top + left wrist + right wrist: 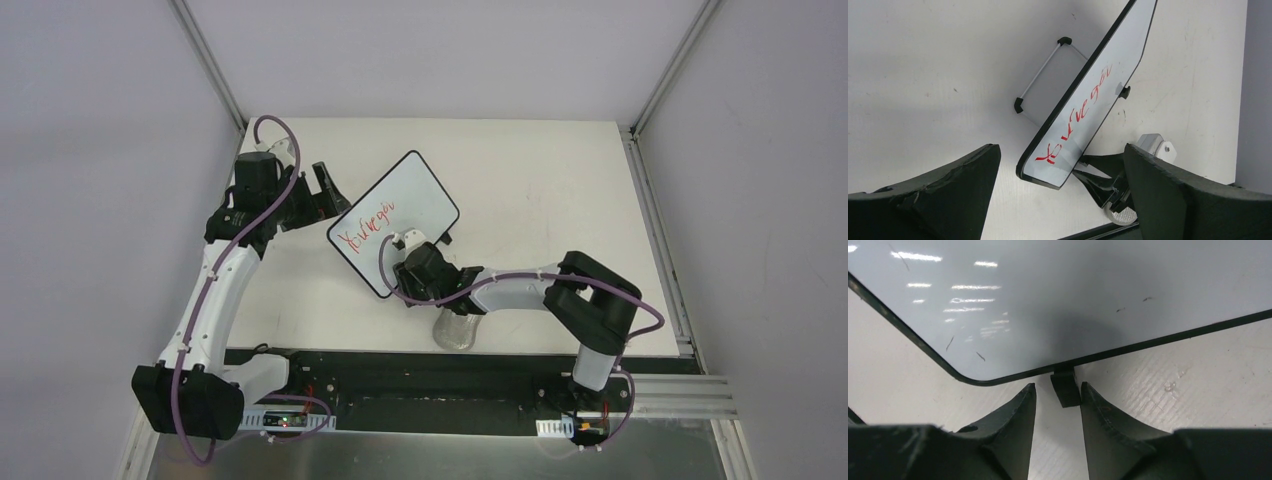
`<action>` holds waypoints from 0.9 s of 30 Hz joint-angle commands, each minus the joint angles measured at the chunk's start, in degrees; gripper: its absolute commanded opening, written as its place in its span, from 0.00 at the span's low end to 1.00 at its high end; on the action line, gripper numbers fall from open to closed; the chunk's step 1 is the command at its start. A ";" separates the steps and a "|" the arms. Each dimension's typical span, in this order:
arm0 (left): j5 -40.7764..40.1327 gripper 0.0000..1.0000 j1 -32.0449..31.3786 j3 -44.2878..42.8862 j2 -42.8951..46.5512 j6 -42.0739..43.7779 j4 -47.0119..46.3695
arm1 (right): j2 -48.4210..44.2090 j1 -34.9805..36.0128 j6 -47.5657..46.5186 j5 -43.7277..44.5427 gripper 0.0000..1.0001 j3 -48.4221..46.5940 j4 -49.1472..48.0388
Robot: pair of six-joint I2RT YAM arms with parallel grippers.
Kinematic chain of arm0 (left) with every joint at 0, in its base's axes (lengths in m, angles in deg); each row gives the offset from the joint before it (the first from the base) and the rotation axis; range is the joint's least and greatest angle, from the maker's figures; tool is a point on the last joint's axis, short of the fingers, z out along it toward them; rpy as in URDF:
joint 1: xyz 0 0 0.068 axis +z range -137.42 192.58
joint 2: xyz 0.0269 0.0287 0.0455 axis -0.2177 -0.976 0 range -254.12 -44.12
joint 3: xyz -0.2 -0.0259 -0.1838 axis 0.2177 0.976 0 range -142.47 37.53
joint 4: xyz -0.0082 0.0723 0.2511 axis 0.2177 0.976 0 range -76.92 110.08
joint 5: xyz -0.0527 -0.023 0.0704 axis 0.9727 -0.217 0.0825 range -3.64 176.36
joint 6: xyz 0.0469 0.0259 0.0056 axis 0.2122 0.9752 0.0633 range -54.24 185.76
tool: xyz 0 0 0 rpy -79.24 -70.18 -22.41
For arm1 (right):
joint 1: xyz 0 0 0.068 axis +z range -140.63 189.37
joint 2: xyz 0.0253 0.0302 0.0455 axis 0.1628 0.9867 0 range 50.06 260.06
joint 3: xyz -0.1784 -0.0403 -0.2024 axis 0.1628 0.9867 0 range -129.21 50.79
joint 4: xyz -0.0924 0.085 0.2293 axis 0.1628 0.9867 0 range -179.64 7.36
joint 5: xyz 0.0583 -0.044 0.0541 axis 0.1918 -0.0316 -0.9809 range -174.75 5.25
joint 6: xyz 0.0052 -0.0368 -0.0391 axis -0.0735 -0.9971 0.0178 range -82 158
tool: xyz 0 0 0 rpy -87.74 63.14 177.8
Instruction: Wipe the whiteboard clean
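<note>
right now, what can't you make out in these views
red writing: too small in top view, skewed in left wrist; unreadable.
grey pad: top view, right arm covers its far part.
right gripper: right wrist view, unclear whether it clamps the whiteboard foot.

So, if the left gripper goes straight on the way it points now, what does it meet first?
Probably the whiteboard. In the wrist view its near corner, where the red writing begins, sits right ahead of the open left gripper. Depth is hard to judge.
</note>
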 commanded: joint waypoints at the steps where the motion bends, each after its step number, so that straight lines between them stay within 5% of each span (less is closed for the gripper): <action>1: 0.01 0.97 -0.61 0.49 2.29 1.05 -2.04 | 3.24 -0.45 1.63 3.24 0.40 -0.02 -1.18; 16: -0.77 0.98 -0.85 1.47 2.89 1.47 -2.60 | -1.23 -2.67 10.03 10.19 0.24 9.27 -4.98; 27: 7.88 0.98 -0.85 2.41 0.55 -2.03 -7.50 | -9.61 -2.92 14.13 14.75 0.31 14.46 4.82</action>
